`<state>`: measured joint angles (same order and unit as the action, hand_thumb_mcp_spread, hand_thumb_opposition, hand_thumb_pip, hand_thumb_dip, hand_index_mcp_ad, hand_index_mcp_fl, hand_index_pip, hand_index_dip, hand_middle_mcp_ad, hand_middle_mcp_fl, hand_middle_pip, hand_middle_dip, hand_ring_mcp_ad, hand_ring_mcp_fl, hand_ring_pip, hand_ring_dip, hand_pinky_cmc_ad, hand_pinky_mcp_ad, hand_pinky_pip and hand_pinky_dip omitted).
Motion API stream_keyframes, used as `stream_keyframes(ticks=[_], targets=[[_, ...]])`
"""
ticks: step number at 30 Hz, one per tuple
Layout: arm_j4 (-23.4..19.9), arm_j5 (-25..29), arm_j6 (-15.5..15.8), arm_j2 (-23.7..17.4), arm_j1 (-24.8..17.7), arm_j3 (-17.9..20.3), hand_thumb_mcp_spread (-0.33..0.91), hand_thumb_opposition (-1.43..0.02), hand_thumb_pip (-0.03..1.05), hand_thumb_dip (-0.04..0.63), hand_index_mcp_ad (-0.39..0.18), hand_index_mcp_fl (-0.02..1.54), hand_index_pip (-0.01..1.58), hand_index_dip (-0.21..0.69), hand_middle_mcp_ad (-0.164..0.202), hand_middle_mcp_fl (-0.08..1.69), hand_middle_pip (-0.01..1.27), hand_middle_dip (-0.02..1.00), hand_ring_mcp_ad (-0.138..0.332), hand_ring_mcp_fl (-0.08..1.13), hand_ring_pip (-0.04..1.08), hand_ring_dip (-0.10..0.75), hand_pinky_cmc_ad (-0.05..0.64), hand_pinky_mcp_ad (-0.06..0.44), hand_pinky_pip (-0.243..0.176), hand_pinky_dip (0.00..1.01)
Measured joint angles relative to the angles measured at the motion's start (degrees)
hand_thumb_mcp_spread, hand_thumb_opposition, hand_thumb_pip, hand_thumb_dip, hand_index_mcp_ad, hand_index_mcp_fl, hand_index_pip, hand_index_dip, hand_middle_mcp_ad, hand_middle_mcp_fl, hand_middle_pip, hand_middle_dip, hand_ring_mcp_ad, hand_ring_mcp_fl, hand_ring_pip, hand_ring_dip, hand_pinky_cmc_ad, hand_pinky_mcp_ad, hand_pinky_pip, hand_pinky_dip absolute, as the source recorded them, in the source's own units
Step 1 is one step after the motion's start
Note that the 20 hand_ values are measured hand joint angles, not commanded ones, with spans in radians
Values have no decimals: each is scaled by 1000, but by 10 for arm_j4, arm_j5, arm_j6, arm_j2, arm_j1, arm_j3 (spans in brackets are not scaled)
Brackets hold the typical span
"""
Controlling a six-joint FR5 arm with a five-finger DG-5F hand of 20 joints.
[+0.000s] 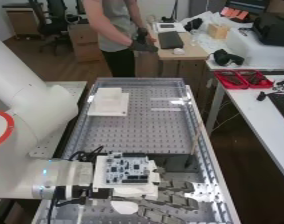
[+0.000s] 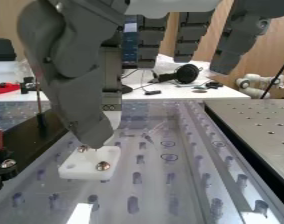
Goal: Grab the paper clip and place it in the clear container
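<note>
Two screws [image 2: 103, 166] sit in a white block [image 2: 78, 170]; the hand [image 1: 180, 201] hangs released, uncurled.

i see room for the hand [image 1: 179, 201] over the middle of the table [image 1: 136, 131], between the white plates [image 1: 107, 106] and a dark block [image 1: 174, 161] bearing a thin rod [image 1: 194, 143], but a screwed-down white block [image 2: 78, 171] stands in the way nearby.

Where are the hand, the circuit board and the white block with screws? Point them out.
Hand [image 2: 152, 39], wrist view: a finger.
Circuit board [image 1: 128, 170], high view: middle.
White block [image 2: 76, 170], wrist view: top face.
</note>
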<state>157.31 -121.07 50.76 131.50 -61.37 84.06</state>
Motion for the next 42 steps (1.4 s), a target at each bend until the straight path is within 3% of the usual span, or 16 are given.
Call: stream_keyframes(ticks=[14,22,32,42], targets=[[5,-1,-2,1,-1,-1,480,-867,632,269,-239,323,1440,70,-14,51,124,175,101,0,89,89,328,265,3,183],[3,1,-6,3,-3,-3,487,-895,625,269,-237,436,1525,58,-14,51,126,171,101,0,89,89,328,265,3,183],[-4,1,-16,2,-4,1,494,-939,611,269,-215,557,1443,56,-14,72,124,171,101,0,93,89,328,265,3,183],[-25,10,-51,-27,-5,16,497,-958,590,265,-202,642,1363,56,-12,126,124,175,99,16,105,89,328,265,3,183]])
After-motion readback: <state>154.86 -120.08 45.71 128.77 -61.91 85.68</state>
